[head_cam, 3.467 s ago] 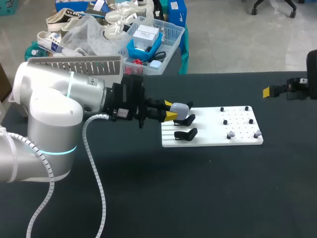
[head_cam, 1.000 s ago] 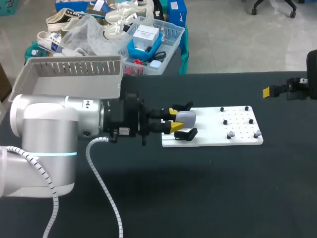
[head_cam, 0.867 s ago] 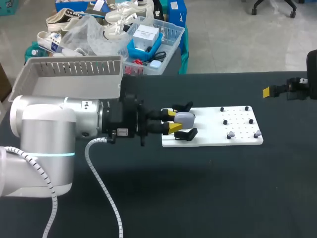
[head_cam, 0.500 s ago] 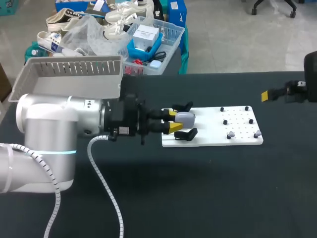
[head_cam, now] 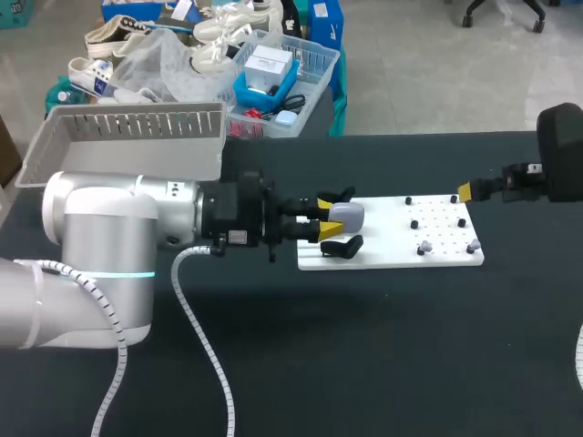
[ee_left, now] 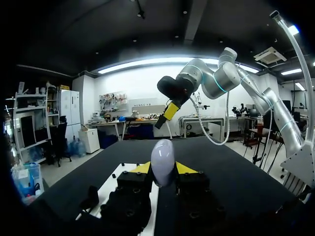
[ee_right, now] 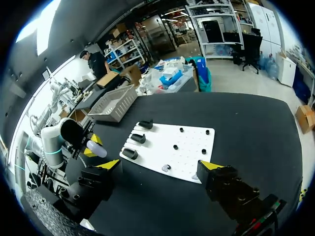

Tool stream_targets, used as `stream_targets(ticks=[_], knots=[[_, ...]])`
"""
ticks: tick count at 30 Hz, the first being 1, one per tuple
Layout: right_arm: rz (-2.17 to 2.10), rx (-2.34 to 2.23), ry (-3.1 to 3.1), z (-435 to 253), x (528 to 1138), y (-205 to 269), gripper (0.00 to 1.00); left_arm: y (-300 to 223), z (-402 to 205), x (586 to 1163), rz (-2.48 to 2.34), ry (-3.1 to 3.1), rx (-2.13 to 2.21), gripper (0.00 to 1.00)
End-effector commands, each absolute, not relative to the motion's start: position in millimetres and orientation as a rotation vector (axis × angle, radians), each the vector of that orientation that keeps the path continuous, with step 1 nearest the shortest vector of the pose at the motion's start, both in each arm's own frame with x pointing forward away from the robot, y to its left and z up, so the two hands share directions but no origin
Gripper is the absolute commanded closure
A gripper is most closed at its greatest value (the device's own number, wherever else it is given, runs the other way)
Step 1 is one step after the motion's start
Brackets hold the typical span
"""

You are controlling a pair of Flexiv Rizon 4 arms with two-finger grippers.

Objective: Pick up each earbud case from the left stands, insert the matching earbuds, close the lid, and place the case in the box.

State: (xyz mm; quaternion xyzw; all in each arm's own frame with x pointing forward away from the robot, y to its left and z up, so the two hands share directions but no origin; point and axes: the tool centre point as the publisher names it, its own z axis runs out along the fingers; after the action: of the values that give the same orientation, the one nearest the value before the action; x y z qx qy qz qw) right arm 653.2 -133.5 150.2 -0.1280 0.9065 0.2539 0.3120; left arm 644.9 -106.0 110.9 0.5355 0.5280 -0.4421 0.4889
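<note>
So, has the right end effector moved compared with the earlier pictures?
Yes. The right end effector has come inward, closer to the far right corner of the white board.

One earbud case (head_cam: 344, 215), three stands (ee_right: 138, 138), seemingly two earbuds (head_cam: 424, 248).

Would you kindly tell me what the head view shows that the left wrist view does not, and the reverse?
Only the head view: the grey basket and two earbuds on the white board. Only the left wrist view: the right arm along its upper links. Both: the left gripper shut on the earbud case, the white board, and the right gripper beyond it.
</note>
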Motion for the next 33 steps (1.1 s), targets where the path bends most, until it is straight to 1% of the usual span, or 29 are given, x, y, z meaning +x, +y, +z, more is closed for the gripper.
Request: stream_targets(ticks=[1, 9, 21, 33], knots=[[0.643, -0.311, 2.393, 151, 639, -118, 0.0, -113, 108, 645, -1.067, 1.278, 1.293, 1.0], [0.641, -0.335, 2.407, 147, 629, -89, 0.0, -117, 106, 644, -1.072, 1.264, 1.3, 1.0], [0.689, -0.318, 2.444, 144, 622, -57, 0.0, -118, 105, 645, -1.071, 1.262, 1.302, 1.0], [0.757, -0.305, 2.427, 139, 620, -52, 0.0, -118, 105, 645, -1.071, 1.262, 1.302, 1.0]])
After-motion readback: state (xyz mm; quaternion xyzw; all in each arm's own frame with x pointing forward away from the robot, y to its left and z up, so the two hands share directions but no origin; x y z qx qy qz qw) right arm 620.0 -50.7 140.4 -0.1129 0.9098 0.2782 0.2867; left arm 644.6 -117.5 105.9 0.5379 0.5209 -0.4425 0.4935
